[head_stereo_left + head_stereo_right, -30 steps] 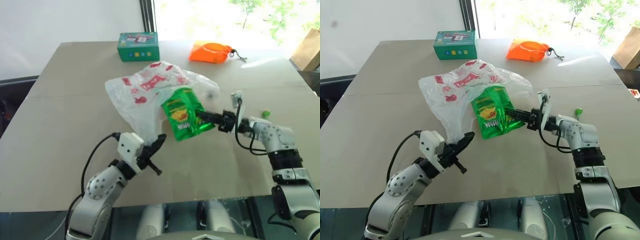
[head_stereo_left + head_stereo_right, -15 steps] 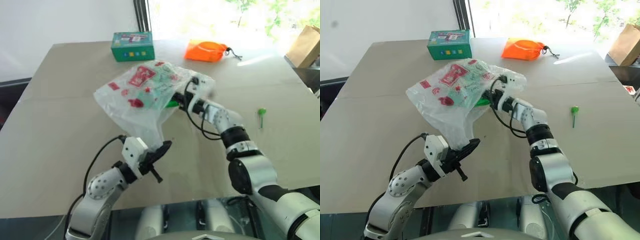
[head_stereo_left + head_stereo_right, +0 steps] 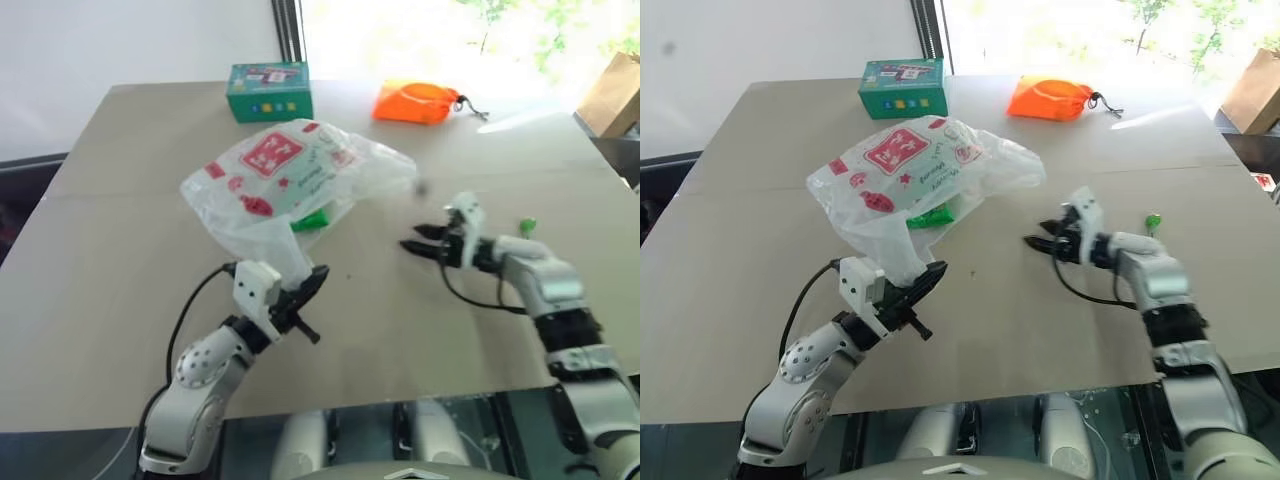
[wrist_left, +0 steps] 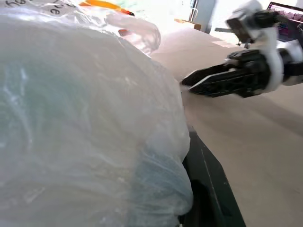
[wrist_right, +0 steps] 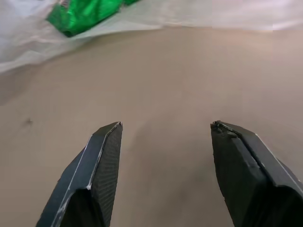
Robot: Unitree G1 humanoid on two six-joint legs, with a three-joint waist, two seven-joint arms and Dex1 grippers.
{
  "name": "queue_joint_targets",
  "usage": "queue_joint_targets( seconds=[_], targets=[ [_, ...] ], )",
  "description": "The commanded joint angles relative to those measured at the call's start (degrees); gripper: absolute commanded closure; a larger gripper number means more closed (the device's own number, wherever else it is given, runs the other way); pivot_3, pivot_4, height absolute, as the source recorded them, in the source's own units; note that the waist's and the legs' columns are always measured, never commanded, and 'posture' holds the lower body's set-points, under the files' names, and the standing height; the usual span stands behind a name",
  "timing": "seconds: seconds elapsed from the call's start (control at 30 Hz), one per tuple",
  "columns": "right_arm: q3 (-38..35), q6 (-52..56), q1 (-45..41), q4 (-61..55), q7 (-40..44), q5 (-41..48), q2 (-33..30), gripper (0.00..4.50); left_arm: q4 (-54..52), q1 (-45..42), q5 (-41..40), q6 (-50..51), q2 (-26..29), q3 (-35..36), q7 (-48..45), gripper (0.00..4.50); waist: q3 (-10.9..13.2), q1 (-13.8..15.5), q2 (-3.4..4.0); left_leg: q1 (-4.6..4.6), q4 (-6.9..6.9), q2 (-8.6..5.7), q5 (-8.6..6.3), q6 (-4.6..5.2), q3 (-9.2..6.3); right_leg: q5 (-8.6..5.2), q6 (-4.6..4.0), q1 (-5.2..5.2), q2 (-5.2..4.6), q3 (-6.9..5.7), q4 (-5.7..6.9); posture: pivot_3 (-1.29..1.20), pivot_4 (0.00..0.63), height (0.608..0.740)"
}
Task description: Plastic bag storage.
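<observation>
1 plastic bag (image 3: 285, 180) pinched by the left end effector (image 3: 300, 297); right end effector (image 3: 418, 240) spread, empty.

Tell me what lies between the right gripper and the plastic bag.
Only bare table, seen in the right eye view, separates the open right gripper from the plastic bag.

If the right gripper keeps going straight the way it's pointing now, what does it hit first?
Most likely the plastic bag. The right gripper, open and empty, points over bare table toward the bag's lower edge, where the green snack packet shows inside. Depth is unclear.
</observation>
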Motion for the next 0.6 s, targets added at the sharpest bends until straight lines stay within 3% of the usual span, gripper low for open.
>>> queue_joint_targets(
  seconds=[0.03,0.17,0.33,0.57,0.6],
  targets=[
    [-8.85,-4.13,2.72,-7.86,-8.37,0.08,-1.13,1.52,-2.74,0.14,-0.39,-0.44,-0.29,-0.41,0.31,4.50,0.00,-0.15,0.00,0.06,0.00,0.02,0.00,0.00,0.06,0.00,0.00,0.00,0.02,0.07,0.03,0.00,0.150,0.740],
    [-14.50,-6.19,10.88,-11.53,-17.42,-5.00,-3.53,1.52,-3.17,0.36,-0.14,-0.38,-0.64,-0.67,0.73,4.50,-0.04,0.62,-0.06,0.10,0.00,0.00,0.02,-0.03,0.06,0.00,0.00,0.04,0.01,0.10,0.06,0.00,0.150,0.740],
    [-20.18,0.28,18.48,-13.35,-25.91,-5.08,-2.72,1.52,-2.84,0.16,0.14,-0.49,-0.86,-0.05,1.80,4.50,-0.05,1.50,-0.06,0.08,0.01,-0.06,0.01,-0.02,0.10,0.00,0.00,0.04,-0.02,0.18,0.02,0.00,0.150,0.740],
    [-20.19,11.00,18.94,-12.69,-26.49,0.11,-0.81,1.52,-1.74,-1.73,0.81,-0.66,-1.59,-0.96,2.54,4.50,-0.08,1.11,-0.06,0.28,0.01,-0.03,0.01,-0.02,0.22,-0.01,-0.01,0.08,0.08,0.37,0.11,0.00,0.150,0.740],
    [-20.30,11.03,18.51,-12.45,-26.72,0.33,-0.66,2.02,-1.68,-1.88,0.84,-0.58,-1.67,-1.01,2.61,4.50,-0.11,1.10,-0.11,0.29,0.01,-0.02,0.01,-0.02,0.22,-0.01,-0.01,0.09,0.09,0.38,0.11,0.00,0.150,0.740]
  ],
)
